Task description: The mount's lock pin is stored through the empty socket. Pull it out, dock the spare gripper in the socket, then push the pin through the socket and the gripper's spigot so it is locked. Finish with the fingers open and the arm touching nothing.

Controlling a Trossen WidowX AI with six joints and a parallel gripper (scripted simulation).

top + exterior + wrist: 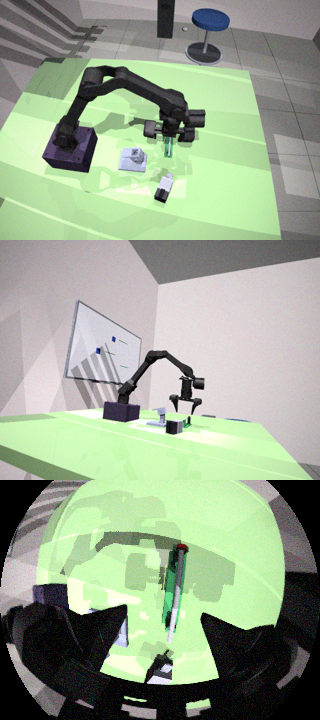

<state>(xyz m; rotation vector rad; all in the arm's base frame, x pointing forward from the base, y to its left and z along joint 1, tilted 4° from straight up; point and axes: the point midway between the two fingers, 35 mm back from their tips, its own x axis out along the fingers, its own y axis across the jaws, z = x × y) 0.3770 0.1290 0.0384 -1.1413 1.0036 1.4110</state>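
Observation:
The pale lock pin (169, 148) (177, 585), with a red head in the wrist view, lies lengthwise on the green rack (166, 152) (186, 424) (170, 597). My gripper (168, 134) (184, 413) (166, 612) is open and empty, above the rack and clear of it. The pale blue-grey mount (124, 165) (153, 423) (123, 632) stands left of the rack; its angled socket (137, 154) (162, 411) shows no pin in it. The spare gripper (165, 182) (174, 426) (161, 673), white with a black end, lies on the table in front, its small spigot (169, 175) towards the rack.
My arm's purple base block (89, 152) (121, 411) (52, 595) is left of the mount. The green table (222, 175) (103, 444) carries everything. A blue stool (210, 19) stands on the floor beyond the far edge. A whiteboard (87, 330) hangs on the wall.

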